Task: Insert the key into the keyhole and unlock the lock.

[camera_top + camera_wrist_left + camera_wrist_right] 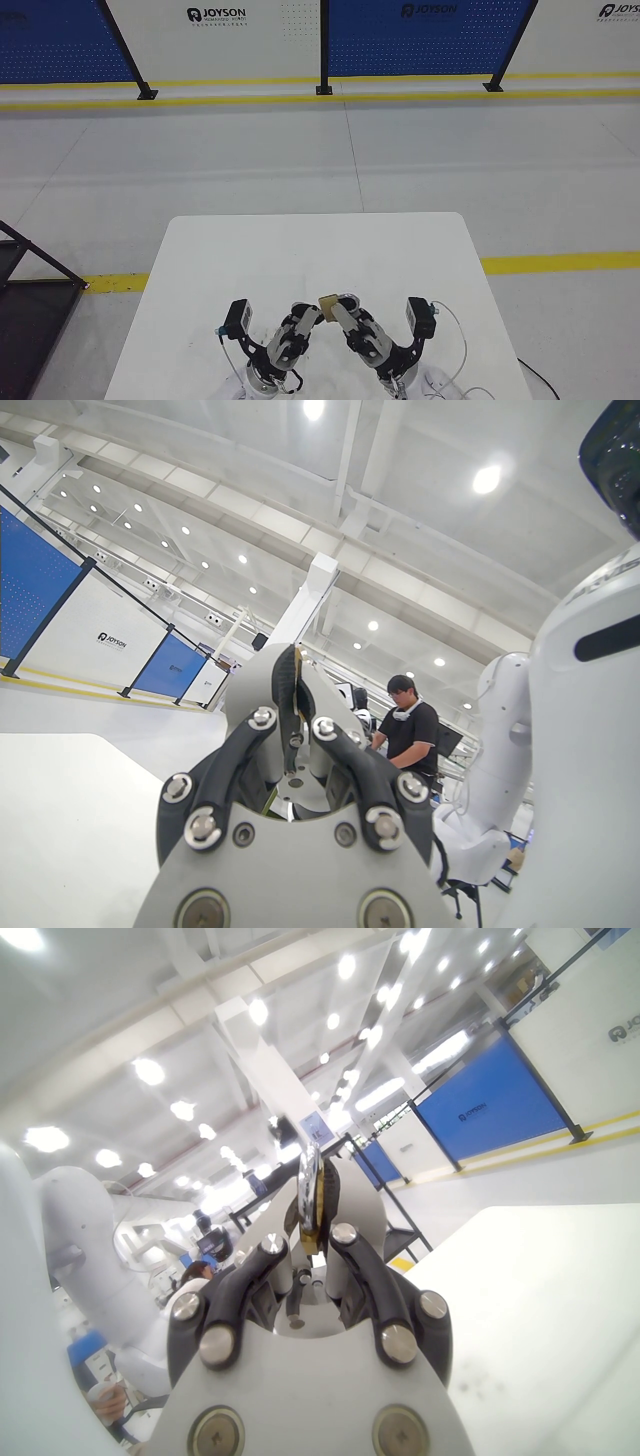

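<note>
**Two grippers tip to tip at the table's near edge, one on the key, one on the lock**

Both arms show in the top view at the 6 o'clock side of the white table (pixel 300 250), angled toward each other so that their tips close a narrow V.

The left gripper (pixel 313 314) lies at about 7 o'clock from the brass-coloured lock (pixel 328 302). The right gripper (pixel 341 309) lies at about 5 o'clock from it. The lock sits raised at the point of the V, just inside the table's near edge.

In the left wrist view, the left gripper (pixel 296 680) has its jaws pressed together on a thin flat key (pixel 298 661). The key is seen edge-on, a gold sliver between the dark ribbed pads (pixel 284 680).

In the right wrist view, the right gripper (pixel 316 1208) pinches the lock (pixel 309 1188). Its chrome shackle stands up past the fingertips, and its brass body is wedged lower between the jaws.

From above, key and lock are touching or very nearly so. Whether the key's blade is in the keyhole cannot be told.

Beyond the table, at 12 o'clock, a yellow floor line (pixel 400 97) runs in front of blue and white barrier panels (pixel 420 35).
</note>
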